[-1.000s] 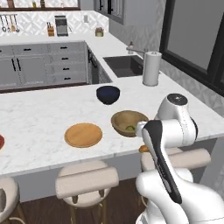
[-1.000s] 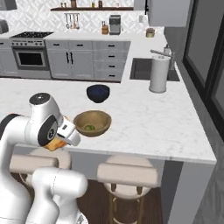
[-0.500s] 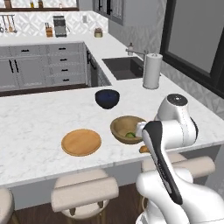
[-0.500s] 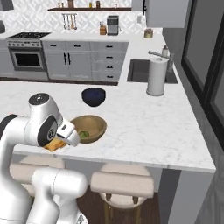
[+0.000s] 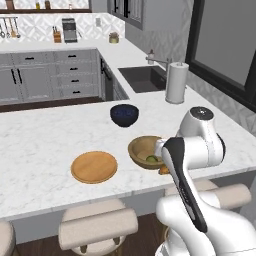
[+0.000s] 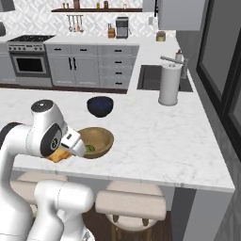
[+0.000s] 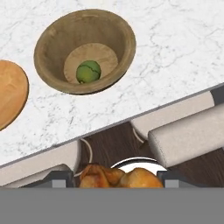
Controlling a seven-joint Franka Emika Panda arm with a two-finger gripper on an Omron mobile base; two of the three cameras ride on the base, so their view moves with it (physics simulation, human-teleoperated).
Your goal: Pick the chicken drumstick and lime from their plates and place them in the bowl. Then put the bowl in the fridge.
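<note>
A: Where is the chicken drumstick (image 7: 117, 177) sitting right now?

B: It is lying at the bottom centre of the hand view, golden-brown and lumpy, between the two dark tips of the gripper (image 7: 116, 178), which are clasping it on either side. In the left base view it is peeking out as an orange bit just right of the bowl (image 5: 146, 152), at the counter's near edge.

A: And the lime (image 7: 88, 71)?

B: It is resting inside the wooden bowl, upper left of the hand view, one small green ball on the bowl's flat floor. The bowl is looking thick-walled and light brown.

A: What is lying around it?

B: One tan wooden plate (image 5: 94, 167) is sitting just left of the bowl in the left base view, apart from it. One dark blue bowl (image 5: 124, 114) is standing behind, towards the frame's centre. One paper towel roll (image 5: 176, 82) is standing upright near the sink (image 5: 143, 78), upper right.

A: Anything blocking the way?

B: The white arm is covering the bowl's right rim in the left base view. Below the marble counter (image 5: 45, 135), stools (image 5: 98, 226) are showing along the bottom; two cushions are lying in the hand view
</note>
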